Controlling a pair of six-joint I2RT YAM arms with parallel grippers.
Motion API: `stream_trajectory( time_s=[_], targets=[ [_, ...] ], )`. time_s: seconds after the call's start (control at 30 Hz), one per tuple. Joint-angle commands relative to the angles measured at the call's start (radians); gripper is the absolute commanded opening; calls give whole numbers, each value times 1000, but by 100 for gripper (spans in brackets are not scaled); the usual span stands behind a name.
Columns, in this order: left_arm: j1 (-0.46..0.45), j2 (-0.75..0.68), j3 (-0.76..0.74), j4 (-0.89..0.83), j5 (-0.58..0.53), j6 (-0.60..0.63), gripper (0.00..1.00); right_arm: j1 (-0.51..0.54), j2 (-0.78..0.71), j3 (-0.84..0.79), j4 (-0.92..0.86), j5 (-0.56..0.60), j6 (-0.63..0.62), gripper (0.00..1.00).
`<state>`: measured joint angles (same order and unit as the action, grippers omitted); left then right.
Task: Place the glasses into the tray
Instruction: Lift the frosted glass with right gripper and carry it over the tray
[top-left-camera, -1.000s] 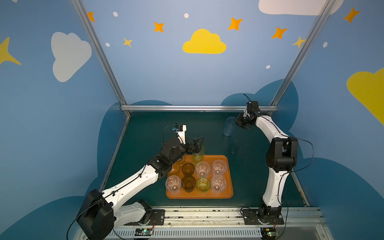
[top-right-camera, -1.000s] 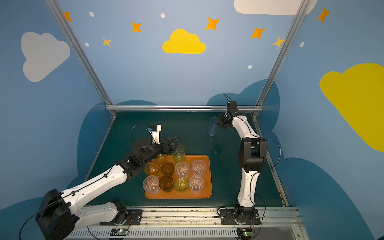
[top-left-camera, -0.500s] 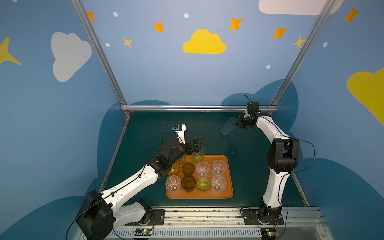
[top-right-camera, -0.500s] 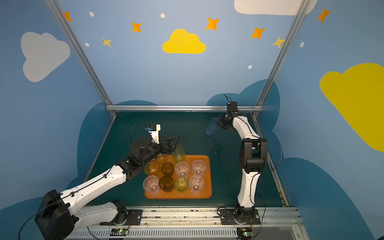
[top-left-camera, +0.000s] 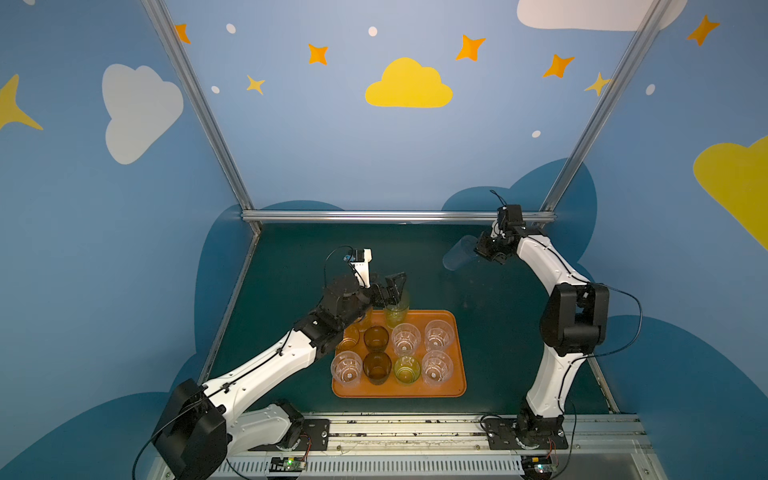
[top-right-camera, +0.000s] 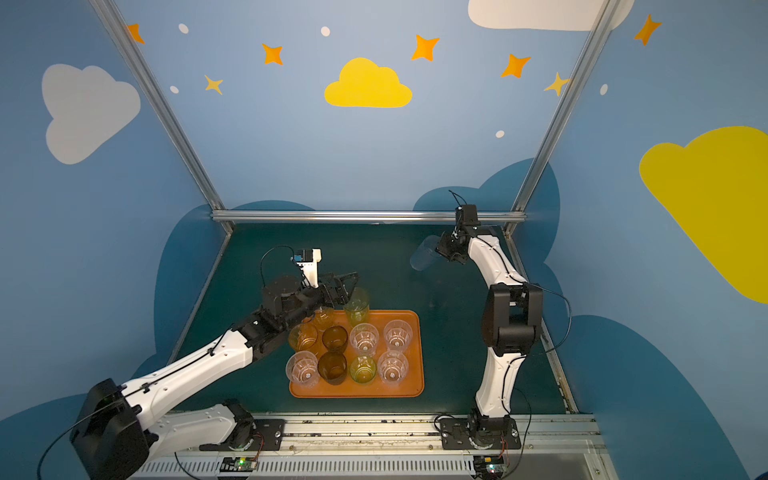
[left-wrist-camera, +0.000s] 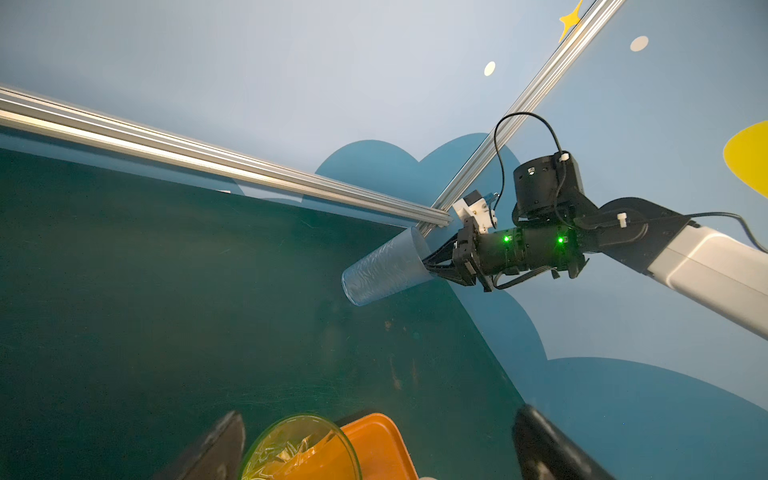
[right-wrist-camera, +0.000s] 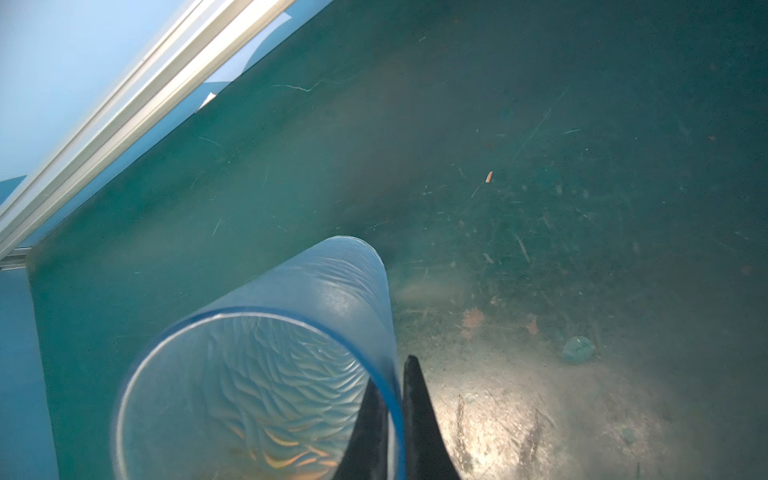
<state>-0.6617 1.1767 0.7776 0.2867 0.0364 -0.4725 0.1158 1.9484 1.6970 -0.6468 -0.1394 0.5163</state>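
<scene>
Well beyond the tray's (top-left-camera: 415, 391) far right corner, we see the right gripper (right-wrist-camera: 392, 390) pinched tight on the rim of the blue tall glass (right-wrist-camera: 291, 332), one finger inside the wall and one outside. That glass is tipped almost onto its side and seems to hang clear of the green mat (top-left-camera: 311, 257), though both top views blur it. At the tray's far edge the left gripper (top-left-camera: 394, 286) stands spread wide above the green tall glass (top-left-camera: 397, 312), gripping nothing. Eight short glasses (top-left-camera: 406, 337) fill two rows on the near side of it. The left arm (top-left-camera: 291, 357) lies across the tray's far left corner and covers most of an amber glass (top-right-camera: 323, 318) there. The far right corner shows bare orange.
</scene>
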Motion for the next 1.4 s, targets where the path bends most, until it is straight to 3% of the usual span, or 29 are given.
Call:
stream_trajectory(
  time_s=[0.0, 0.57, 1.07, 1.37],
  targets=[
    [4, 13, 19, -12, -1, -7, 100, 5, -65, -20, 21, 4, 2, 0],
    [4, 57, 65, -73, 11, -66, 100, 31, -316, -220, 47, -2, -1, 0],
    [1, 42, 118, -216, 7, -83, 100, 126, -599, -418, 11, 52, -48, 0],
    [2, -37, 115, -326, -45, -76, 100, 223, -661, -496, -13, 61, -59, 0]
  ],
)
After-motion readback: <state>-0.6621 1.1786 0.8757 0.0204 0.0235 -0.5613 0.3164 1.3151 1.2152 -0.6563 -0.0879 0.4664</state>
